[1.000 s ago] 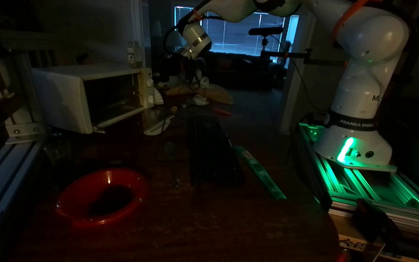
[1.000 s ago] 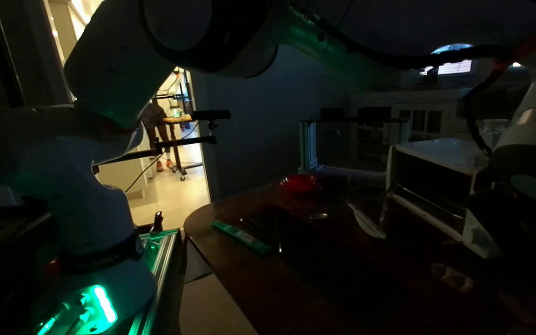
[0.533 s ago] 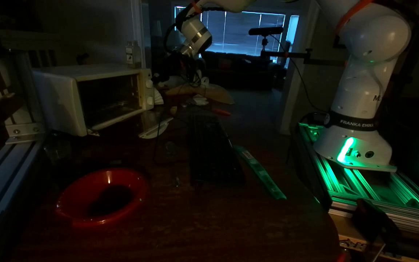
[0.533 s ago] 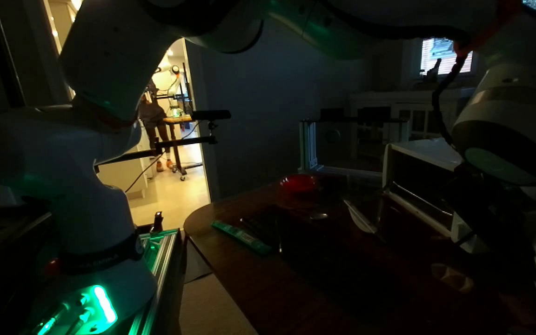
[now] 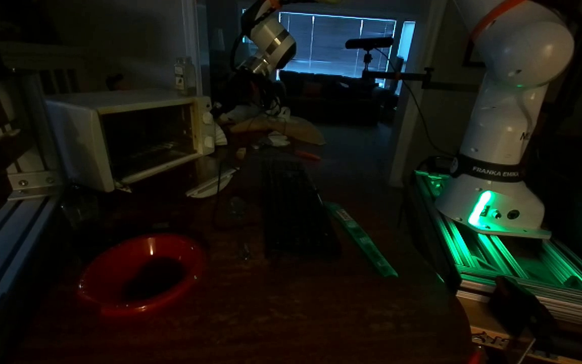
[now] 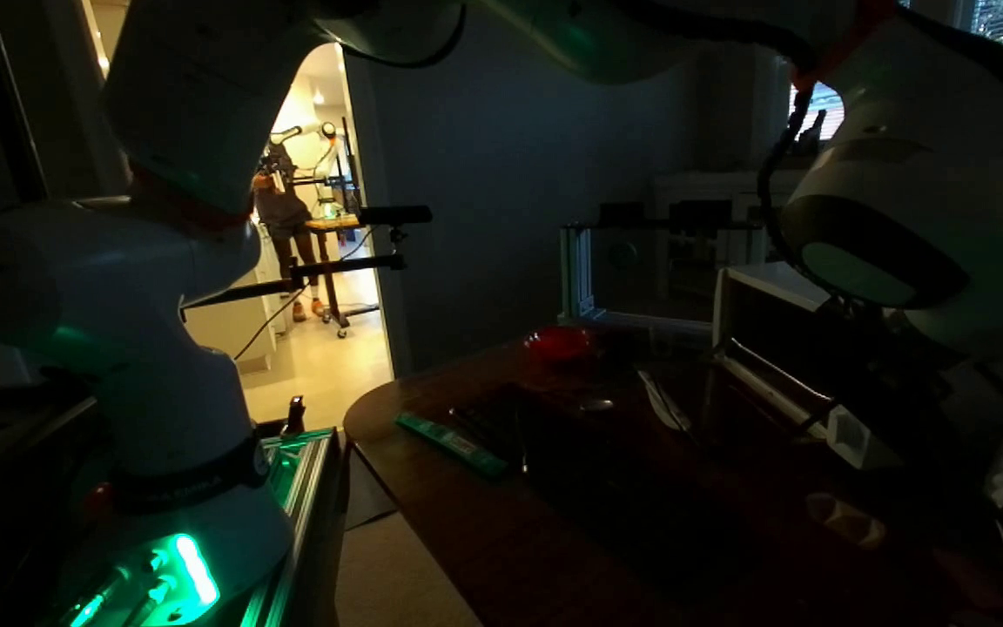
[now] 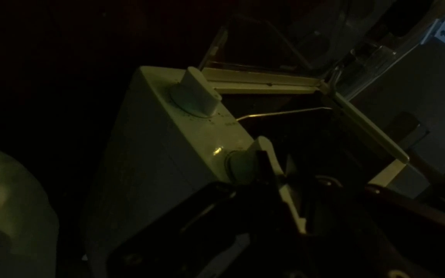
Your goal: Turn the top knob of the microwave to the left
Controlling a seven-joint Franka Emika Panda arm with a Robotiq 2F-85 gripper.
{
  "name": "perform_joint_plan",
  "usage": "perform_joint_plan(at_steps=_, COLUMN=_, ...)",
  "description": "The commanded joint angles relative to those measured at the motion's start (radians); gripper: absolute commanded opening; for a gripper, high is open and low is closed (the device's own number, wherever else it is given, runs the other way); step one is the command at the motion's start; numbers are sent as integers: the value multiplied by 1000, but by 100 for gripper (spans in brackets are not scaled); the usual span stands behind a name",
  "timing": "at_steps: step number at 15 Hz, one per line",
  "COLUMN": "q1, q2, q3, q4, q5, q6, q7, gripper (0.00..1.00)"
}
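The white microwave (image 5: 79,136) stands on the table with its glass door (image 7: 261,44) folded down open. It also shows in an exterior view (image 6: 771,283), partly behind the arm. Its pale control strip carries a top knob (image 7: 242,162) and a lower knob (image 7: 197,92) in the wrist view. My gripper (image 7: 278,170) is at the lower knob, its dark fingers on both sides of the knob's ridge with a narrow gap. It looks shut on the ridge, though the picture is very dark. In an exterior view my gripper (image 5: 223,103) is a dark shape beside the control strip.
A glass jar (image 5: 185,76) stands on the microwave. A red bowl (image 5: 101,275), a black keyboard (image 5: 298,207) and a green strip (image 5: 364,240) lie on the table. A pale round shape (image 7: 10,216) is near the control end in the wrist view.
The microwave has turned and slid a little, its far end and open door shifting forward. The arm has moved with it, leftward in an exterior view. The bowl and keyboard stay still.
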Motion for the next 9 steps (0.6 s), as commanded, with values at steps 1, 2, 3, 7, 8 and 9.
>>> perform_joint_plan(at_steps=1, q1=41, q2=-102, q3=-4, q4=-114, q5=20, q6=52, q7=-53, gripper=16)
perform_joint_plan(at_steps=2, q1=48, q2=-114, q3=-5, q4=-129, q5=18, q6=72, q7=-66, gripper=17)
perform_joint_plan(at_steps=3, q1=53, q2=-123, q3=-5, q4=-141, q5=17, q6=88, q7=-78, gripper=17)
perform_joint_plan(at_steps=7, q1=76, q2=-167, q3=-4, q4=-186, q5=12, q6=143, q7=-122, gripper=17)
perform_joint_plan(at_steps=8, q1=81, q2=-179, q3=-5, q4=-194, q5=10, q6=152, q7=-130, gripper=17)
perform_joint_plan(at_steps=9, q1=86, q2=-190, q3=-5, q4=-201, q5=10, q6=152, q7=-138, gripper=18)
